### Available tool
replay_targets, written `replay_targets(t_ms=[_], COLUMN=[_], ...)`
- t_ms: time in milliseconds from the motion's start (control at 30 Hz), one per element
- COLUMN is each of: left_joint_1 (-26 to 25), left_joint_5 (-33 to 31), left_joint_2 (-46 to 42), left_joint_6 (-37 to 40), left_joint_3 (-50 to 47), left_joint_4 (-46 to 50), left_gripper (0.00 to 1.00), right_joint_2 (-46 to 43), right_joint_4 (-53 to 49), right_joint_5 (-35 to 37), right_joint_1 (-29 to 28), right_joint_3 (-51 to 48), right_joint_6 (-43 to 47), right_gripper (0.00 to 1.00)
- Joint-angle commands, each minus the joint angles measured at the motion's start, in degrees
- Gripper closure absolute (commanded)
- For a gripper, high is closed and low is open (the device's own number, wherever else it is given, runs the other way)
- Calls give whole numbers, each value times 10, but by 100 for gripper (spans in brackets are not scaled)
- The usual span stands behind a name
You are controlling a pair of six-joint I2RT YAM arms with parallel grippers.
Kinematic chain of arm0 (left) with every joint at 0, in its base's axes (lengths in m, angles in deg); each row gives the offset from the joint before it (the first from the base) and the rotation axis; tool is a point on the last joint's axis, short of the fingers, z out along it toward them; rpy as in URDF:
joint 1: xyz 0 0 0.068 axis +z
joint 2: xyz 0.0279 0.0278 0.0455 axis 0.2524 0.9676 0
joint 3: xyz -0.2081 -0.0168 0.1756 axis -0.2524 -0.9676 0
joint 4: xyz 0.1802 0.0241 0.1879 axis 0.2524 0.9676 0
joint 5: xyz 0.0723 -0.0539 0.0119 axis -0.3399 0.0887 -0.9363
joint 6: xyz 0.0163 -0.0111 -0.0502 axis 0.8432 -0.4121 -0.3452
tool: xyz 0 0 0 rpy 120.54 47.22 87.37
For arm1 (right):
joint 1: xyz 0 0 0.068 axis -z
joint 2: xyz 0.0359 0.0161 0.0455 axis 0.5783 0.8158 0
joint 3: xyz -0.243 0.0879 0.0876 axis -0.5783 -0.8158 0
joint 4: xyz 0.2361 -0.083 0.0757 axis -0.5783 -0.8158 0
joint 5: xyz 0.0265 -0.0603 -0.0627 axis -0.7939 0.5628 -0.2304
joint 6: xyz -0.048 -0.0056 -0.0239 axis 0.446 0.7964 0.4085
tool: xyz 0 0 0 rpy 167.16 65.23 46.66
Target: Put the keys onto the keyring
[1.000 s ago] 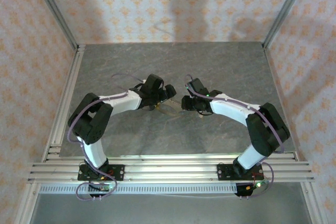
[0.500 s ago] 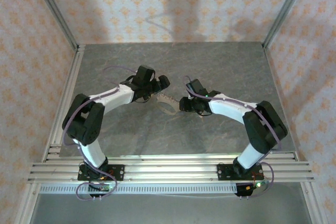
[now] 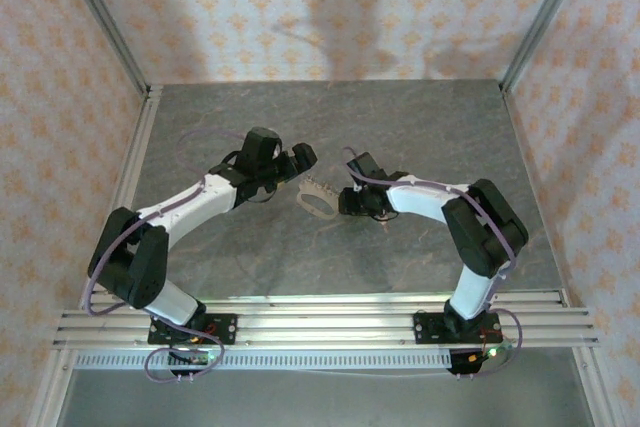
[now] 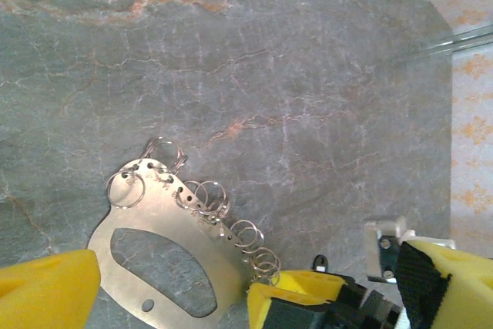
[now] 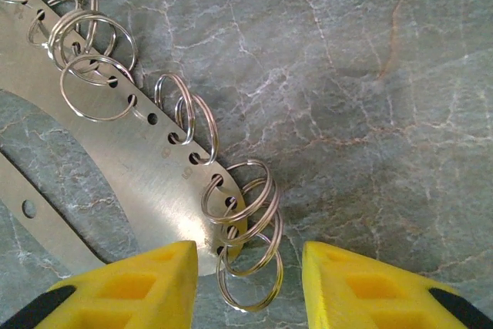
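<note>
The keyring is a flat silvery plate (image 5: pixel 146 167) with an oval cut-out and several split rings (image 5: pixel 248 225) threaded through holes along its edge. It lies on the grey table between the two arms (image 3: pixel 318 199). My right gripper (image 5: pixel 248 287) is open and straddles the last rings at the plate's tip, its yellow fingers (image 5: pixel 131 287) clear of them. My left gripper (image 3: pixel 300 159) stands wide open above the plate's (image 4: pixel 162 267) far side, holding nothing. A tiny dark loop (image 4: pixel 318 261), perhaps the key's head, shows beside the right gripper's finger (image 4: pixel 300 294); no blade is visible.
The grey marbled table (image 3: pixel 420 127) is walled by patterned panels at the back and both sides. An aluminium rail (image 3: pixel 320 322) runs along the near edge by the arm bases. Purple cables loop off both arms.
The left arm has stretched out, and its gripper has drawn back up and left off the plate. The plate now lies uncovered. The right gripper has edged slightly left.
</note>
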State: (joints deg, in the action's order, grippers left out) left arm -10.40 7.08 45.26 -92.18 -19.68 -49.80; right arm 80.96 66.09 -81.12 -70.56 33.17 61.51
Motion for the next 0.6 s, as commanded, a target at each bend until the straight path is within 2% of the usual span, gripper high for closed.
replay_targets(t_ms=[0, 333, 567], left_joint_1=[0, 0, 1], left_joint_5=[6, 4, 0], left_joint_2=[-21, -24, -33], left_joint_6=[-5, -3, 9], left_joint_3=[-7, -12, -5], left_joint_4=[2, 3, 19], left_gripper=[0, 0, 0], right_joint_2=[-14, -53, -110], right_joint_4=[14, 17, -33], right_joint_5=[-12, -29, 42], right_joint_1=[-21, -48, -48], right_joint_3=[-5, -22, -34], right_joint_6=[-11, -37, -21], right_gripper=[60, 60, 61])
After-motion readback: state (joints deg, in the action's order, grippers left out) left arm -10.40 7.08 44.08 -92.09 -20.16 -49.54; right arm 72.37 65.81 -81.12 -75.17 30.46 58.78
